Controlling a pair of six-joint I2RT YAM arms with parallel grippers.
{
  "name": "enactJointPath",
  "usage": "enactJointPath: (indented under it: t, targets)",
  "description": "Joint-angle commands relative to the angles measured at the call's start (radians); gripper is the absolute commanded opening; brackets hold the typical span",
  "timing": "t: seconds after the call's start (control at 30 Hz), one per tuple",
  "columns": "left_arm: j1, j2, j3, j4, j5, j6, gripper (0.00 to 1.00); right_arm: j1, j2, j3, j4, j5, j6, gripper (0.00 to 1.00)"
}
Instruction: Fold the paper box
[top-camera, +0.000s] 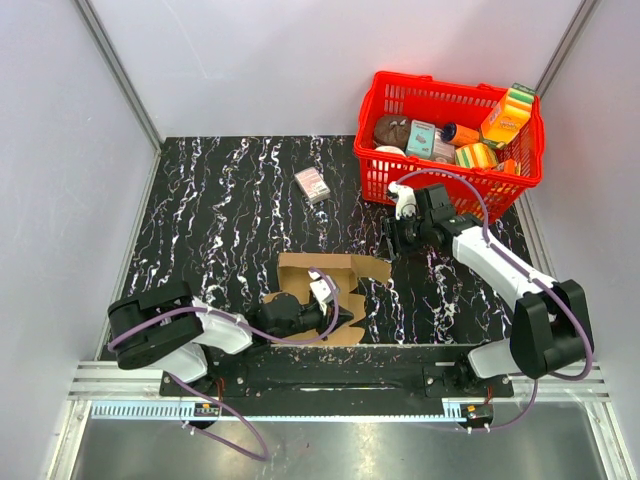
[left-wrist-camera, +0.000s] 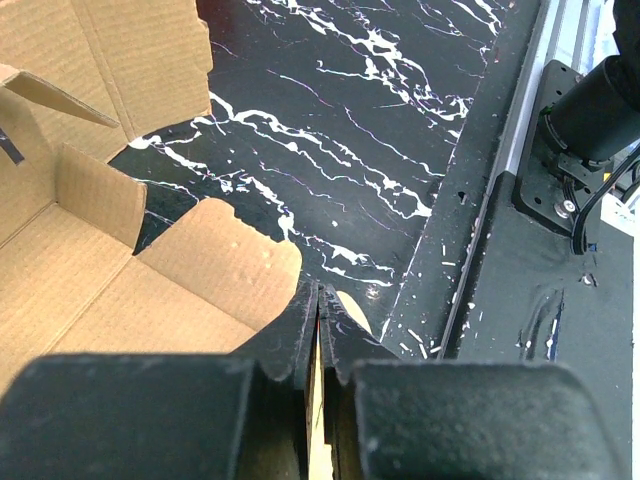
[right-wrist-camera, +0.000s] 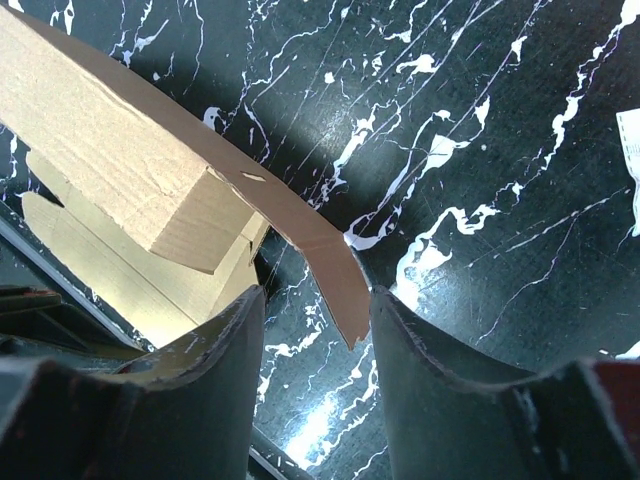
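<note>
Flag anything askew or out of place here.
The paper box sits half-folded, one flap sticking out straight between the right fingers. A small pink-and-white carton lies alone on the table, outside the red basket.

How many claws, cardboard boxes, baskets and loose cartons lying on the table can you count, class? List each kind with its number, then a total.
Black two-finger claws: 2 (left claw, right claw)
Plain brown cardboard paper box: 1
Red plastic mesh basket: 1
Small white-and-pink printed carton: 1
Total: 5
</note>
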Motion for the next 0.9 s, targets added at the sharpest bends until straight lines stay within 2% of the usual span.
enactJointPath:
  t: [0.0,0.17,0.53,0.87]
  targets:
    - [-0.005,0.014,0.03,0.077,-0.007,0.0,0.06,-0.001,0.016,0.0,0.036,0.01,-0.018,0.5]
    - [-0.008,0.021,0.03,0.08,-0.012,0.0,0.05,-0.001,0.042,0.006,0.018,0.021,-0.017,0.48]
    - [-0.008,0.034,0.025,0.093,-0.017,-0.004,0.05,0.002,0.072,0.003,-0.011,-0.005,-0.015,0.5]
    - [-0.01,0.037,0.028,0.089,-0.017,-0.004,0.05,0.025,0.088,0.001,-0.034,-0.008,-0.014,0.42]
